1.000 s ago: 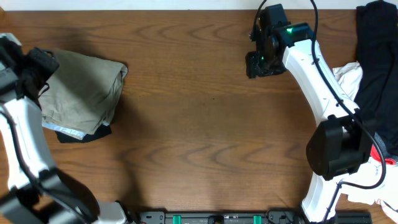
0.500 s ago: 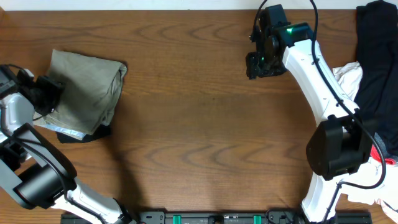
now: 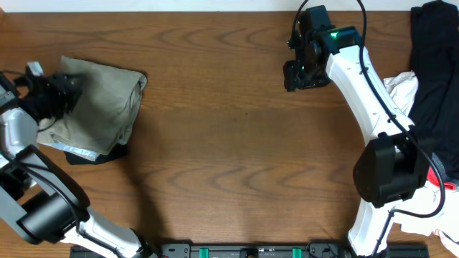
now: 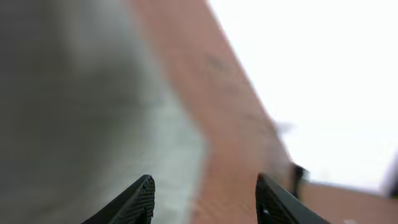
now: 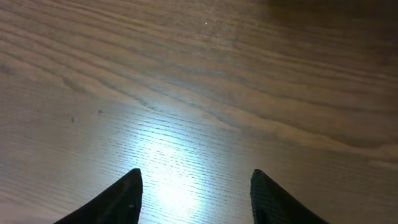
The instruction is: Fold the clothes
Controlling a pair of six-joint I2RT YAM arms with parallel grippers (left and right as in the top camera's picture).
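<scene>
Now, the khaki-green shorts [image 3: 107,107] lie as a folded, wrinkled bundle near the left end of the wooden table [image 3: 215,143]. They rest on a black cloth [image 3: 109,155] whose edge pokes out at the bundle's near side, next to a pale strip [image 3: 72,150].

The left arm rises from the near-left corner, doubles back and brings its wrist in from the table's left edge. That puts the left gripper [image 3: 63,92] over the left part of the shorts; whether it touches the fabric cannot be told from above. Its wrist view is badly blurred, yet the fingertips [image 4: 140,196] stand apart with nothing between them — grey-green cloth to one side, brown wood to the other.

The right arm stretches from the near-right corner toward the far edge, forearm slanting leftward, a green light [image 3: 332,34] on its wrist. The right gripper [image 3: 300,77] points down over bare wood, well apart from any clothing. Its fingers [image 5: 124,196] are spread, with only glare-lit grain between them.

At the right end a long black garment [image 3: 434,72] lies heaped, with a white garment [image 3: 403,87] just beside the arm and a red scrap [image 3: 439,180] partly hidden behind it.
</scene>
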